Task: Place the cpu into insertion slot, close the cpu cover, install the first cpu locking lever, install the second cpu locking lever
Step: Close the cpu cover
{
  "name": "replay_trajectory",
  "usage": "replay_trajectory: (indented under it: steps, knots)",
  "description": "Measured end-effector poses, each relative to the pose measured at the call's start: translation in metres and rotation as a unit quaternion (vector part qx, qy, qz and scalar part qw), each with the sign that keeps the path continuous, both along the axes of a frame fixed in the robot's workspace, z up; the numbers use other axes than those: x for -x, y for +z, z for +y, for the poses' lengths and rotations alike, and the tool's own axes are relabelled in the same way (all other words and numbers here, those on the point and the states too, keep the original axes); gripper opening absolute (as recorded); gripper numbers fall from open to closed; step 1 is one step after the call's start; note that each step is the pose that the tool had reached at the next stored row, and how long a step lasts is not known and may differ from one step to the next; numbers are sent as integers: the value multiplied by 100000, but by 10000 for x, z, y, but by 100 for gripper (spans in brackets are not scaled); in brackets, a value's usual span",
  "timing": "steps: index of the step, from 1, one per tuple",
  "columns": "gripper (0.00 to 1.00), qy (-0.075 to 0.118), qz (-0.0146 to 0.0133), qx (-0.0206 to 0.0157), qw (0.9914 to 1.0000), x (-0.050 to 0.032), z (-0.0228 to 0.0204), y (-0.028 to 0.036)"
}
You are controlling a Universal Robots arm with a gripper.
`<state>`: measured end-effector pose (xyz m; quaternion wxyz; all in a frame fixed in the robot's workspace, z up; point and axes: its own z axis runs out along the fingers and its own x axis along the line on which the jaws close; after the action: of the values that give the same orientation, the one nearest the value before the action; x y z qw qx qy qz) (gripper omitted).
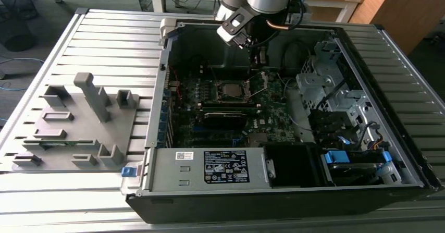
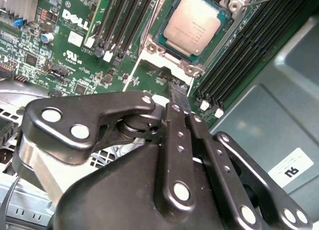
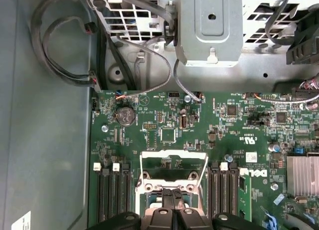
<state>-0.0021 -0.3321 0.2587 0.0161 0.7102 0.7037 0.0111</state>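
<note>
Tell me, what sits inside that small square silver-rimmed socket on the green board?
A flat square chip with a dull silver-grey metal top fills the silver-rimmed socket. Whatever lies beneath the chip is hidden.

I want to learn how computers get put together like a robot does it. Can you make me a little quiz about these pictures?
1. True or false: the small flat square chip with a dull silver-grey metal top is already sitting in the square socket with a silver metal rim.
2. The thin silver metal cover frame is: A) pressed flat over the chip, B) lifted up off the chip, C) lying outside the computer case.
3. Fill the gap: the black metal gripper is over a ____ circuit board.

Key: 1 true; 2 B; 3 green.
</note>
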Motion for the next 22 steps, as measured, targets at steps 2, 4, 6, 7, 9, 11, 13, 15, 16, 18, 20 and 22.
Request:
replay_trajectory:
  steps: [2,4,6,7,9,11,13,15,16,18,20,22]
  knots:
    - [10,-5,0,4,100000,-31,0,0]
    - [10,-11,0,6,100000,-68,0,0]
    - [10,-5,0,8,100000,-105,0,-1]
    - [10,-4,-2,1,100000,-123,0,-2]
    - [10,-12,-2,1,100000,-153,0,-2]
    - [10,-6,-2,2,100000,-176,0,-3]
    - [10,-9,-3,-3,100000,-200,0,-3]
    - [10,-4,-4,-7,100000,-226,0,-4]
    - [10,-5,-4,-6,100000,-241,0,-5]
    - [10,-13,-4,-4,100000,-273,0,-5]
    - [10,-7,-3,-3,100000,-309,0,-5]
    - [10,-6,-3,-3,100000,-345,0,-6]
